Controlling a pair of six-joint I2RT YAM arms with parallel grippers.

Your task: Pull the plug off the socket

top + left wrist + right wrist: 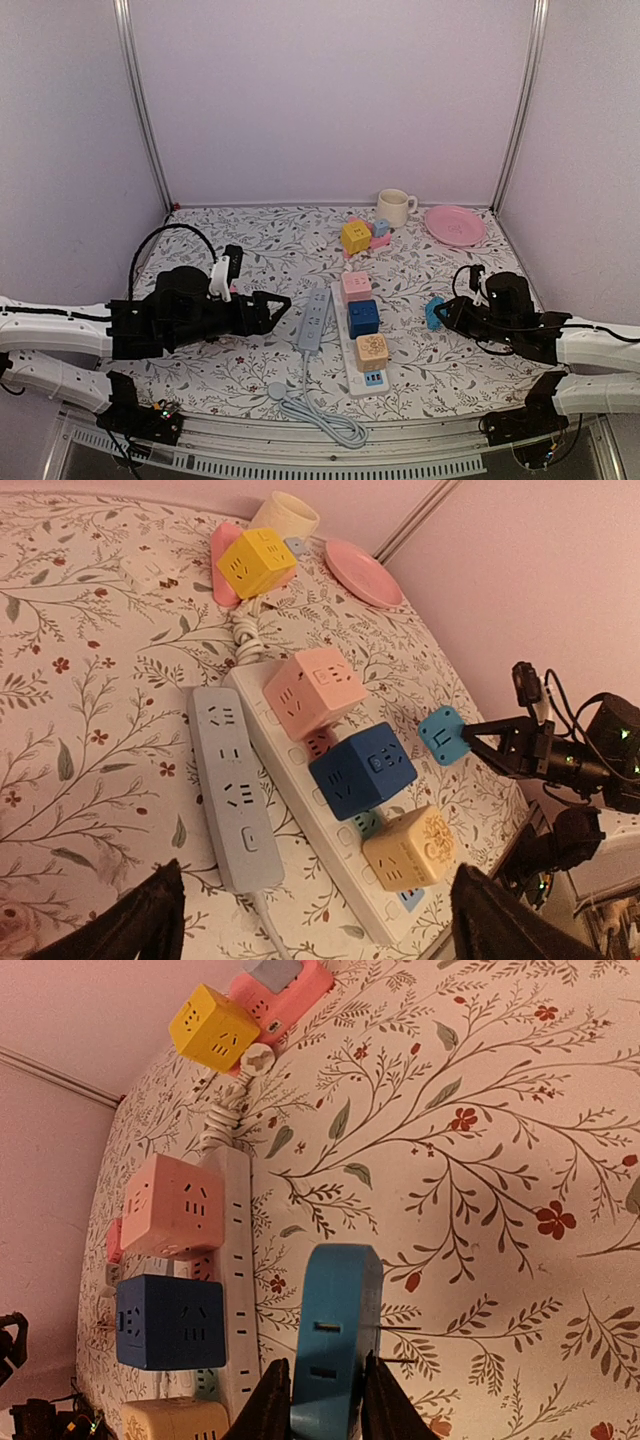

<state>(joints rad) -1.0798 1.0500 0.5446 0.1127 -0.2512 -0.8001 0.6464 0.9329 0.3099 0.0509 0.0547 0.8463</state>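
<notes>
Floral-patterned tablecloth (pixel 250 240) under pale walls: right gripper (pixel 322 1400) clamps light-blue plug adapter (pixel 335 1330) just beside long white power strip (pixel 238 1250), its long axis along the fingers; left gripper (pixel 278 305) gapes.

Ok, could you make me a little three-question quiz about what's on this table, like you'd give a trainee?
1. True or false: the right gripper is shut on the light blue plug.
2. How many cube adapters sit on the white power strip? A) two B) three C) five
3. Fill in: the left gripper is ____ (open or shut).
Key: 1 true; 2 B; 3 open.
</notes>
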